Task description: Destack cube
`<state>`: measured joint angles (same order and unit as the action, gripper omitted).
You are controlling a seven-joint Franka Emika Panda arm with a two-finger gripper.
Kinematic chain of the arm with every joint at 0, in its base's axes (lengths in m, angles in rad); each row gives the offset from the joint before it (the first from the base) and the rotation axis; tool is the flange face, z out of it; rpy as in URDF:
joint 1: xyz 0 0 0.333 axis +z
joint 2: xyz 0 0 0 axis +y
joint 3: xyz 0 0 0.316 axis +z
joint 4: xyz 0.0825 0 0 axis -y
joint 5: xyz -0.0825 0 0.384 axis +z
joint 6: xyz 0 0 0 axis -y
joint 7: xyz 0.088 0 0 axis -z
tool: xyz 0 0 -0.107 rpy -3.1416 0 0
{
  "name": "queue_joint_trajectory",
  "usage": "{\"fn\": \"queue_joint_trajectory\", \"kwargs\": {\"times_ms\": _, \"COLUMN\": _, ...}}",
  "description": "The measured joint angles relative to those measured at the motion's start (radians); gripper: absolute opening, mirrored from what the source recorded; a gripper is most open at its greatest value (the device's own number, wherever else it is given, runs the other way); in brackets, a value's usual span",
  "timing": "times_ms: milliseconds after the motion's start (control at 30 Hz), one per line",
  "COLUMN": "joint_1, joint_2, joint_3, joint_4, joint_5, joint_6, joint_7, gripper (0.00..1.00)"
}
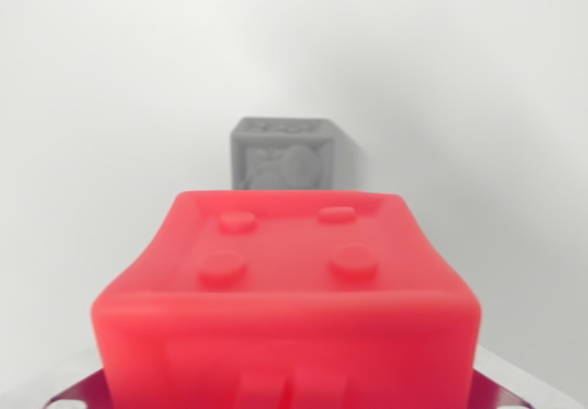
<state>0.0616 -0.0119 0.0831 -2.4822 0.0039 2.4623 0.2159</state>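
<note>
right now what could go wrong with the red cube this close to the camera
1. The red cube fills the lower wrist view and is held between the gripper's fingers; it could slip.
2. The gray cube sits directly behind it; moving forward could knock it.

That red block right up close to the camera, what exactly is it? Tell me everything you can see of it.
The red cube fills the lower half of the wrist view, very close to the camera and slightly blurred. It looks like smooth, glossy plastic with rounded edges. Its top face has a raised rim and four low round studs in a square pattern. The front face shows recessed shapes, cut off by the picture's bottom edge. It sits level. It is held in the gripper. A grey cube stands behind it, apart.
</note>
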Motion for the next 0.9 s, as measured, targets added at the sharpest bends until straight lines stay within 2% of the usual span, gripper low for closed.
{"fn": "queue_joint_trajectory", "kwargs": {"times_ms": 900, "joint_1": 0.004, "joint_2": 0.169, "joint_3": 0.000, "joint_4": 0.128, "joint_5": -0.020, "joint_6": 0.043, "joint_7": 0.107, "gripper": 0.00}}
